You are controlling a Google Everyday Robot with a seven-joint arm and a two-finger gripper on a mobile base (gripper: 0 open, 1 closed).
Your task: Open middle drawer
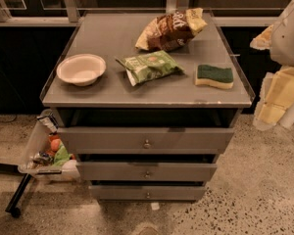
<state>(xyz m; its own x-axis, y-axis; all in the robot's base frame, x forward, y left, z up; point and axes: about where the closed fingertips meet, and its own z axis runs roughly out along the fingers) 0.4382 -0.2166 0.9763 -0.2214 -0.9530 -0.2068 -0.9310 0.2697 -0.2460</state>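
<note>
jaws, open, hang at right edge, clear of the middle drawer (112, 171).

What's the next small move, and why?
Likely bring the gripper down and left to the knob of the middle drawer: the gripper hangs right of the cabinet, touching no drawer.
</note>
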